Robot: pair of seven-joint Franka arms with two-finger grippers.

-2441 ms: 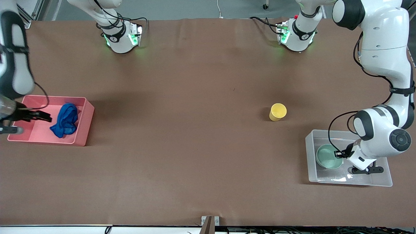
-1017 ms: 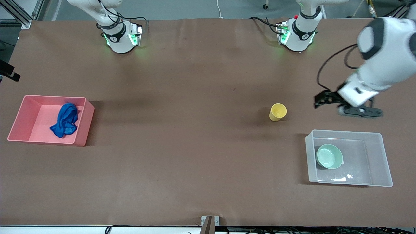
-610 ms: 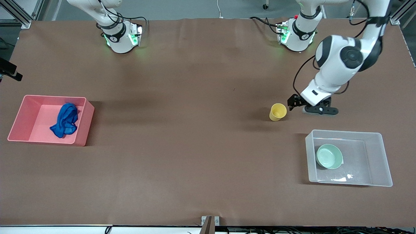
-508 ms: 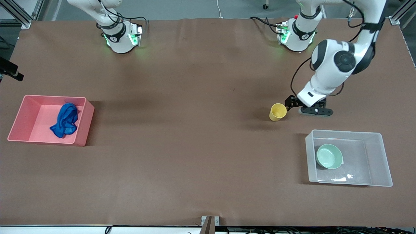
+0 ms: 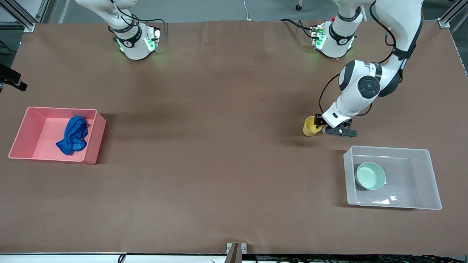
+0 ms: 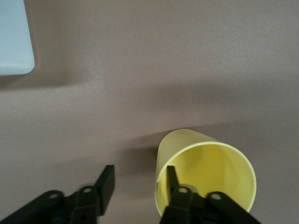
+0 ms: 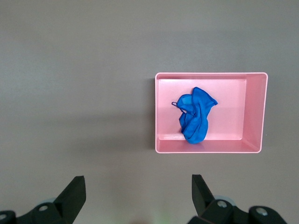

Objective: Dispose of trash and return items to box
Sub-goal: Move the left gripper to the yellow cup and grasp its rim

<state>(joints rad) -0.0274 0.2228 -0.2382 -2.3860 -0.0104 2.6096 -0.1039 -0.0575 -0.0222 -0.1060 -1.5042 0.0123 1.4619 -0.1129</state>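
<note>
The left gripper (image 6: 138, 196) straddles the yellow cup's (image 5: 312, 126) rim (one finger inside), jaws parted; the right gripper (image 7: 135, 200) waits open above the pink bin (image 7: 256, 112).

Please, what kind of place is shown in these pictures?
Probably a robotics lab workbench: two arm bases bolted to a brown covered table, metal framing at its corners, and staged props, a pink bin and a clear box.

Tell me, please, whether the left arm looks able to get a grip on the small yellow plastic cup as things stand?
Probably yes. The left gripper is already at the small yellow plastic cup, one finger inside the rim and the other outside, straddling the wall. Nothing stands around the upright cup on the brown table.
</note>
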